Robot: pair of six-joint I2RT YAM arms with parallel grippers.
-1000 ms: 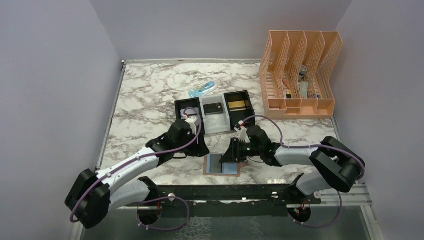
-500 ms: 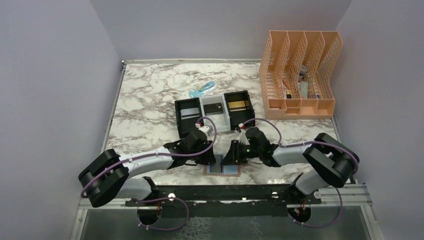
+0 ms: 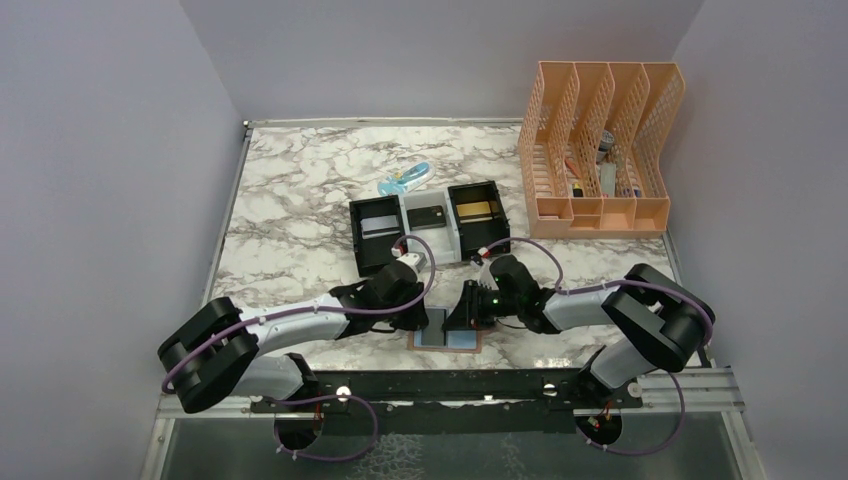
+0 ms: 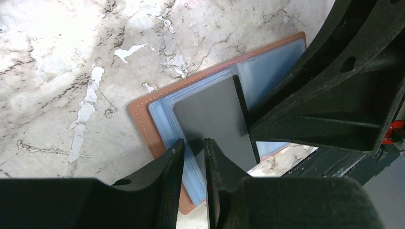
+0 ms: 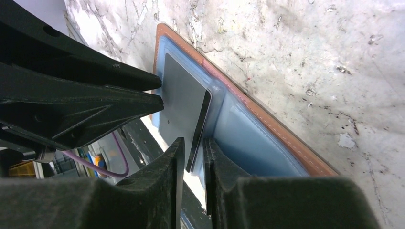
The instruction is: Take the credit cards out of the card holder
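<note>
- The card holder (image 3: 462, 340) is laid open at the table's (image 3: 300, 190) near edge, half hidden under both arms, with a tray (image 3: 472, 187) behind.
- Its dark card (image 4: 215, 114) is straddled by the left fingers (image 4: 174, 164) and the right fingers (image 5: 176, 167), both narrowly gapped; a grip cannot be told.

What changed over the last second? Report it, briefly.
The left arm swung from the tray down to the card holder; the left fingers now straddle an edge of the dark card. The right arm, with the right fingers also at the card, the card holder and the tray stayed put.
</note>
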